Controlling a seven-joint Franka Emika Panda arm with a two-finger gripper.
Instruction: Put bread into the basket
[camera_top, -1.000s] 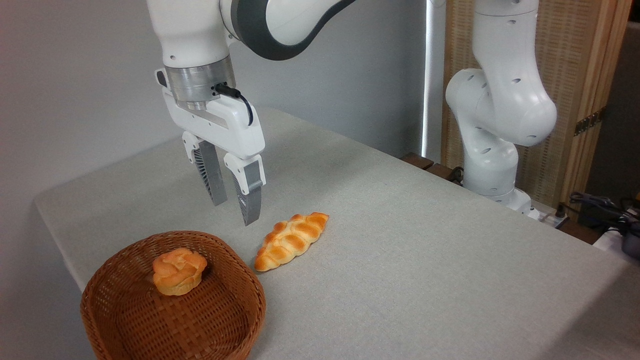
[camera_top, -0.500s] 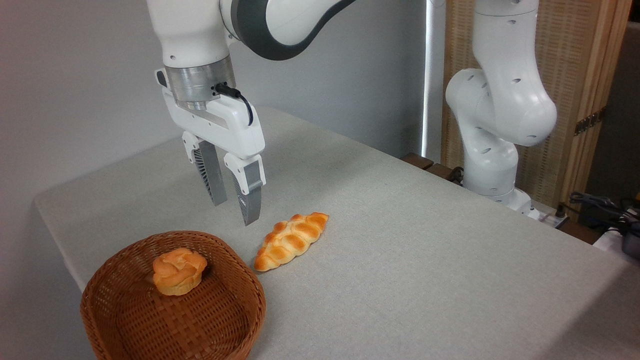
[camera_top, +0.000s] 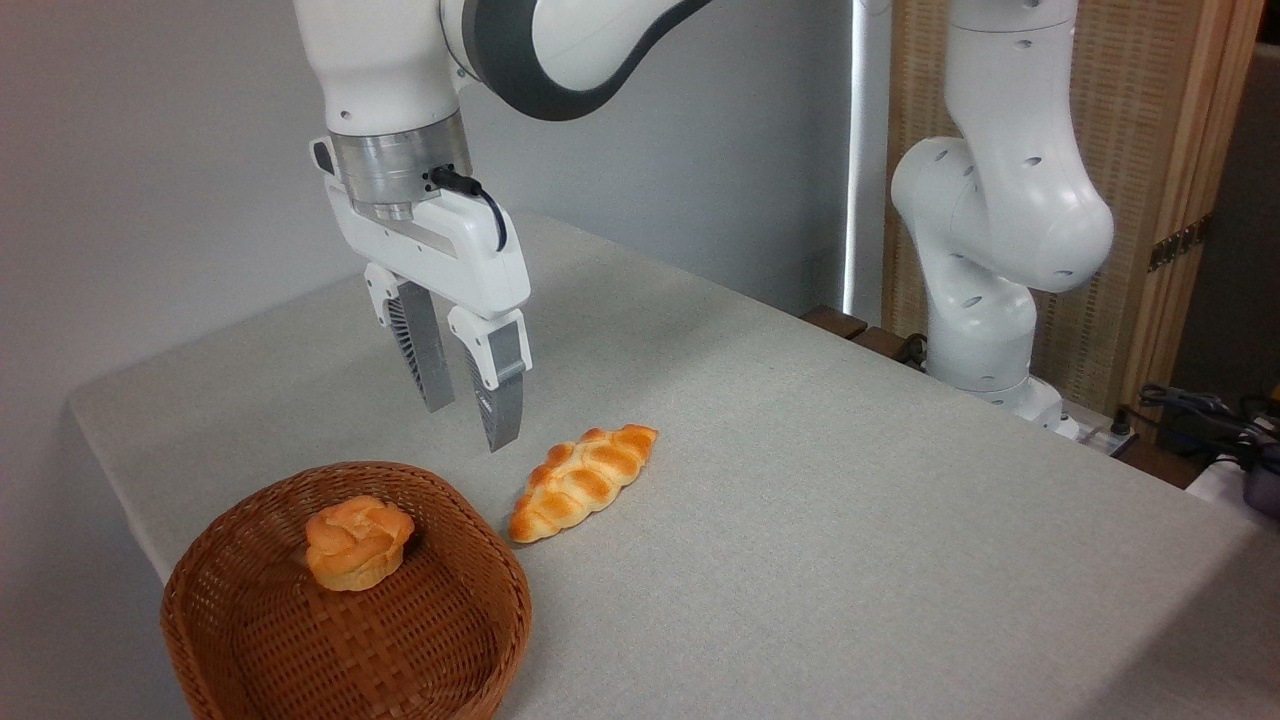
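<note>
From the fixed camera, my gripper (camera_top: 468, 425) hangs in the air with its fingers (camera_top: 500, 395) fully apart and nothing between them, above the table (camera_top: 800, 480) and just behind the basket (camera_top: 200, 610). The bread (camera_top: 583, 481) lies flat on the cloth to the right of the basket, its near tip close to the rim but not touching it — outside, not yet picked up. A small round bun (camera_top: 356, 541) already sits inside the basket.

What could go wrong, as I judge it: my fingers stand left of the loaf, so coming down as I am could land a fingertip on the crust and shove it away. The crust looks glossy, so a grip near a pointed end might slip or tilt. The bun takes up part of the basket, and a long loaf could end up propped on it or on the rim.

Against the earlier frames, nothing differs — gripper, loaf, bun and basket all match.
</note>
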